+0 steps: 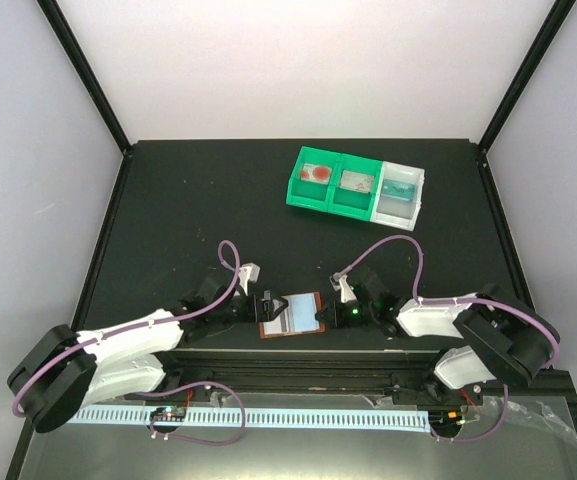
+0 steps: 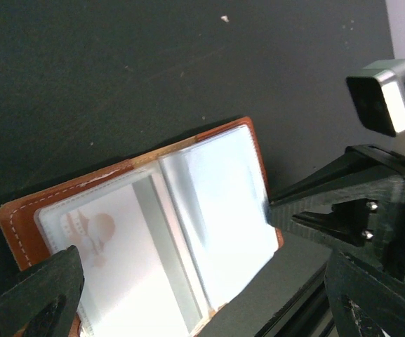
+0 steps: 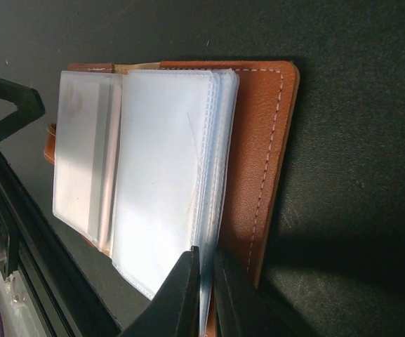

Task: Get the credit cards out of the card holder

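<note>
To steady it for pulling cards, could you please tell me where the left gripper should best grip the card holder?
Probably the card holder's bare leather rim, from the left gripper's side: it lies open and flat, and there the rim juts past the clear sleeves.

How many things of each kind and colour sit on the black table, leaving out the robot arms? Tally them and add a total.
Green plastic bins: 2
White plastic bin: 1
Reddish-brown leather card holder: 1
Total: 4
</note>
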Motion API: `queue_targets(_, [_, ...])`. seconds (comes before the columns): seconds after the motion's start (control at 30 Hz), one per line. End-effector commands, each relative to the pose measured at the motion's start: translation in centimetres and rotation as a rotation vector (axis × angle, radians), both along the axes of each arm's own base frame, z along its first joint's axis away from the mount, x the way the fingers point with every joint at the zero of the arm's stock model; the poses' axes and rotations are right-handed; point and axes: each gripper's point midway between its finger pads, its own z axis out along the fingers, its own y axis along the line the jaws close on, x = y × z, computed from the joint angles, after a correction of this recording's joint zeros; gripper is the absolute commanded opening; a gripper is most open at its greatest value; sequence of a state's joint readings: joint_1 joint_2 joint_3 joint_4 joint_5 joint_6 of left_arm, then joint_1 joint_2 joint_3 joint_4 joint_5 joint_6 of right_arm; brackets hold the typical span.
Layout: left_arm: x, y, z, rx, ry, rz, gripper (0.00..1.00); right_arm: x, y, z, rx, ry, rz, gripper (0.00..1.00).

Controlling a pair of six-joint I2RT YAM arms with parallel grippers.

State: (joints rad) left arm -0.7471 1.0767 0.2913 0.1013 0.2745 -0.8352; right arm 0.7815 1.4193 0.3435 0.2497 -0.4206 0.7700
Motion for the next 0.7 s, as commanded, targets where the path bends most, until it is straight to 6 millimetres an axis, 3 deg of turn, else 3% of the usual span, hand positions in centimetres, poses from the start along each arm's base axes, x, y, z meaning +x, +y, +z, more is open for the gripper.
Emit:
queue_targets(0.0, [0.9,-0.5,2.5,-0.030,-0.080,-0.010,0.96,-0.5,-0.8,-1.4,-0.040,0.025,-0.027,0.10])
queue_targets(0.67, [1.5,0.4,0.4,0.038,-0.018,0.057,0.95,-0.4,-1.0,-0.9,-0.026,0.015,-0.053,0.08])
